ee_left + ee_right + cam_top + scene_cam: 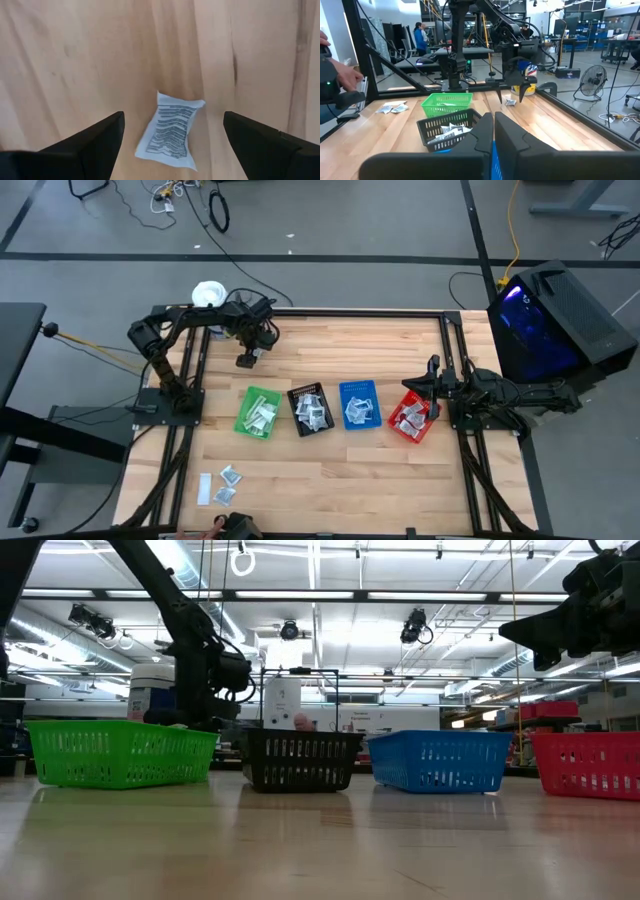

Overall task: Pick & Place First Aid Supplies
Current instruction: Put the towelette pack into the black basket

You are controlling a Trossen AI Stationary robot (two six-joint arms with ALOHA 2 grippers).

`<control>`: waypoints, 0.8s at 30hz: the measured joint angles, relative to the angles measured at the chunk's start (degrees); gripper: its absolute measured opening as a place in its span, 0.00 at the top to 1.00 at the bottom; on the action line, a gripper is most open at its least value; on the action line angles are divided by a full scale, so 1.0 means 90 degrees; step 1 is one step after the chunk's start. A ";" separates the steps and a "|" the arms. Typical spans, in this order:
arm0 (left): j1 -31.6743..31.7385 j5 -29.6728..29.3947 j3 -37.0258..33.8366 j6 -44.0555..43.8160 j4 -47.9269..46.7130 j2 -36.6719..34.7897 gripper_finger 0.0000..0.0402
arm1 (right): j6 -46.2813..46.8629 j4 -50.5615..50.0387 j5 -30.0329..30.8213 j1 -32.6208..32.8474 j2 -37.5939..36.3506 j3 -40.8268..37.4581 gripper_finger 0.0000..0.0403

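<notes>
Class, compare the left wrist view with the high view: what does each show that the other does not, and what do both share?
Only the left wrist view shows the dark print lines on the white sachet lying between the open left claw.

Only the high view shows the green bin, black bin, blue bin and red bin in a row, the right claw near the red bin, and loose sachets.

Both show the wooden table.

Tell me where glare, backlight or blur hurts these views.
Low view: bright ceiling lights backlight the arms into silhouettes, and the near tabletop is soft. Left wrist view: the sachet is evenly lit and sharp, the open left end effector blurred. Right wrist view: the right end effector is a dark blur; far background bright.
</notes>
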 joint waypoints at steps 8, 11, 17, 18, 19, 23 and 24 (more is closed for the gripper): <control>0.0021 -0.0257 0.0017 -0.0016 0.0000 0.0199 0.13 | 0.0000 0.0000 0.0000 0.0001 0.0000 0.0002 0.94; 0.0020 -0.0262 0.0017 -0.0016 -0.0008 0.0204 0.16 | 0.0000 0.0000 0.0000 0.0001 -0.0001 0.0001 0.94; 0.0010 -0.0252 0.0008 -0.0008 -0.0076 0.0209 0.32 | 0.0000 0.0000 0.0001 0.0002 -0.0001 0.0000 0.94; 0.0010 -0.0248 0.0004 -0.0005 -0.0093 0.0209 0.36 | 0.0000 0.0000 0.0001 0.0002 -0.0001 0.0002 0.94; 0.0010 -0.0238 0.0000 -0.0002 -0.0108 0.0209 0.40 | 0.0000 0.0000 0.0000 0.0000 0.0001 0.0000 0.94; 0.0005 -0.0237 -0.0002 -0.0012 -0.0107 0.0209 0.54 | 0.0000 0.0000 -0.0001 0.0000 -0.0001 0.0001 0.94; -0.0005 -0.0252 -0.0002 -0.0015 -0.0096 0.0209 0.56 | 0.0000 0.0000 -0.0001 0.0000 0.0001 0.0000 0.94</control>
